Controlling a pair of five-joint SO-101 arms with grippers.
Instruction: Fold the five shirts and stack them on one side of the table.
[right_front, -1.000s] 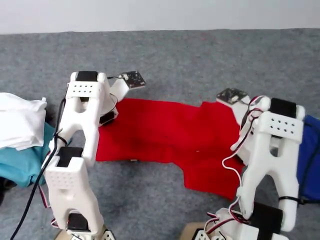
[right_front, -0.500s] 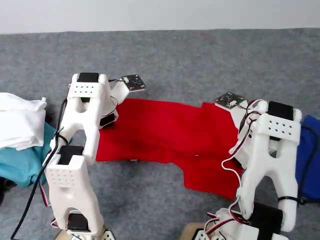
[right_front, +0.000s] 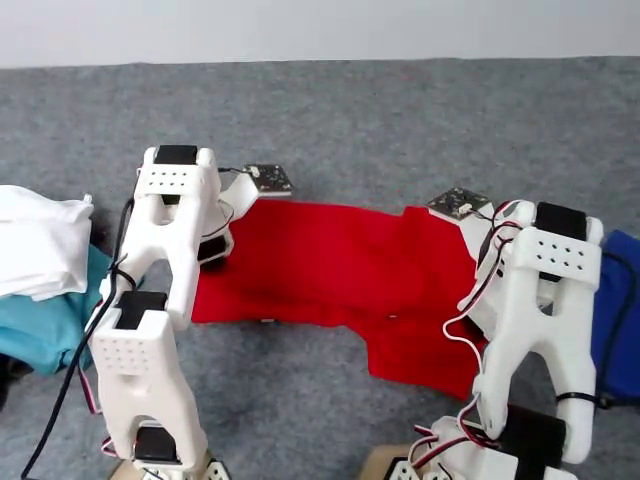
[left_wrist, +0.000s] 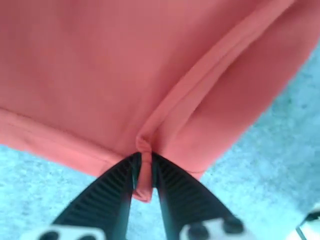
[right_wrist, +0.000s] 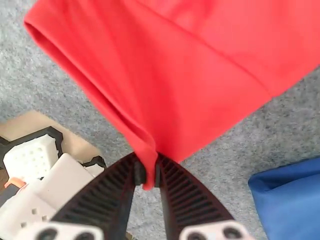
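Observation:
A red shirt lies spread across the middle of the grey table, between the two white arms. My left gripper is shut on a pinched fold at the red shirt's edge, at the shirt's left end in the high view. My right gripper is shut on a hanging edge of the red shirt at its right end. A white shirt rests on a teal shirt at the table's left side. A blue shirt lies at the right edge.
The left arm and the right arm stand at the front of the table. A brown board and the right arm's white base sit by the front edge. Bare grey carpet stretches behind the red shirt.
The left arm's wrist has shifted slightly down over the shirt's left end. The right arm's wrist moved a little left between the first two frames.

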